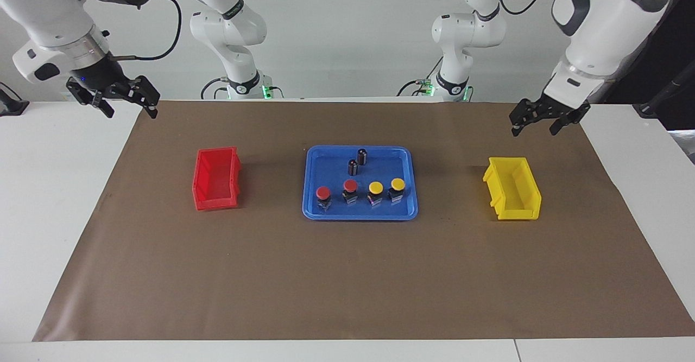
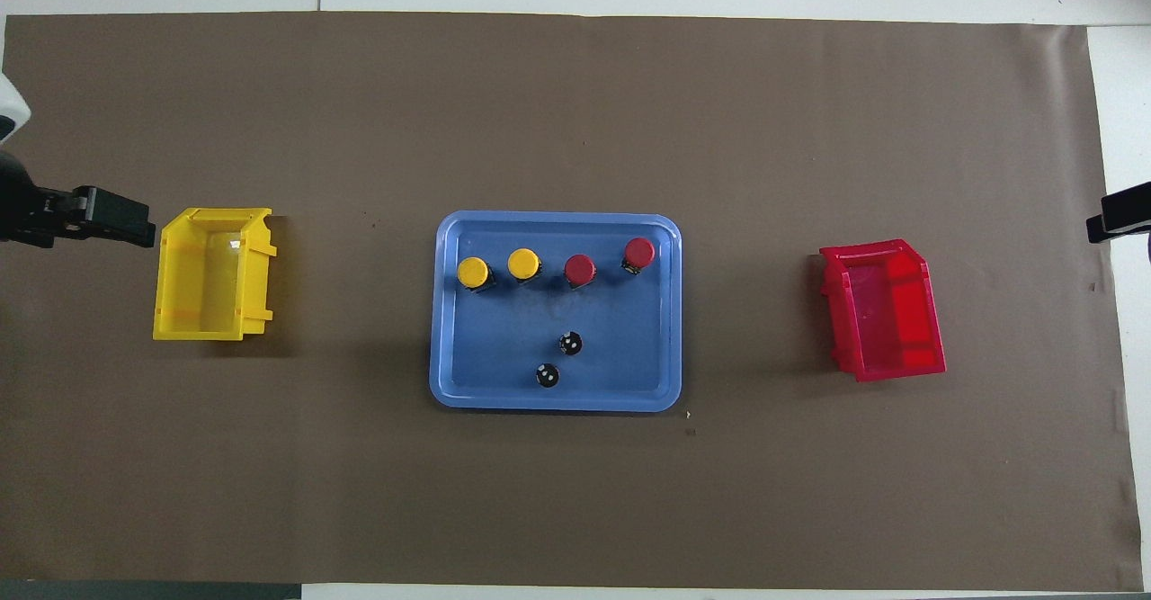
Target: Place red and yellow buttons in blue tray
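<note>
All 4 red and yellow buttons [image 1: 360, 192] are seen in the blue tray [image 1: 326, 211] w/ both grippers, left gripper [image 1: 547, 116] & right gripper [image 1: 115, 100], spread wide, nothing held.

1. My white table [image 1: 54, 215] carries a wide brown mat [image 1: 347, 275] across most of its top.
2. A plain white wall [image 1: 347, 36] rises at my back.
3. Soft, even light falls everywhere.

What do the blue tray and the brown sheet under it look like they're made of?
Blue tray: probably moulded plastic, smooth and slightly glossy, judging by its rounded corners and the soft sheen on its floor. Brown sheet: likely matte paper, flat, with faint creases and cut edges.
</note>
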